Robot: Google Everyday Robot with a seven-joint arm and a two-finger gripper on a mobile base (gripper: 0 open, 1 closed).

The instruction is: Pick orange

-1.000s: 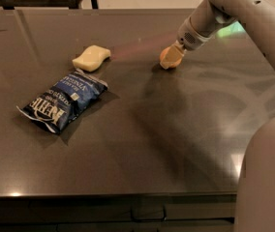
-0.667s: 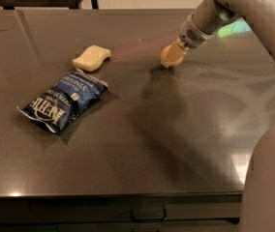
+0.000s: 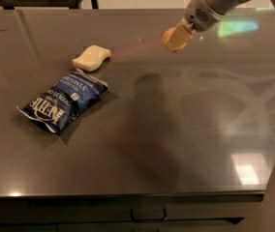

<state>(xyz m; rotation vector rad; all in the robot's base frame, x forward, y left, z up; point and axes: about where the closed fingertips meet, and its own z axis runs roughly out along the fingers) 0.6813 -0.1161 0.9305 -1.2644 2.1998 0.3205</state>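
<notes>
The orange (image 3: 166, 35) is a small round fruit, mostly covered by my gripper's tan fingers; only its left side shows. My gripper (image 3: 175, 38) reaches in from the upper right and is shut on the orange. It holds the fruit above the dark table (image 3: 190, 134), over the far middle part. The gripper's shadow falls on the tabletop below it.
A pale yellow sponge (image 3: 91, 58) lies on the table left of the gripper. A blue chip bag (image 3: 64, 100) lies flat in front of the sponge. My arm's grey body fills the lower right corner. The table's front edge runs along the bottom.
My gripper has risen with the orange in it, from table level to a little above the surface. The sponge and the chip bag have not moved.
</notes>
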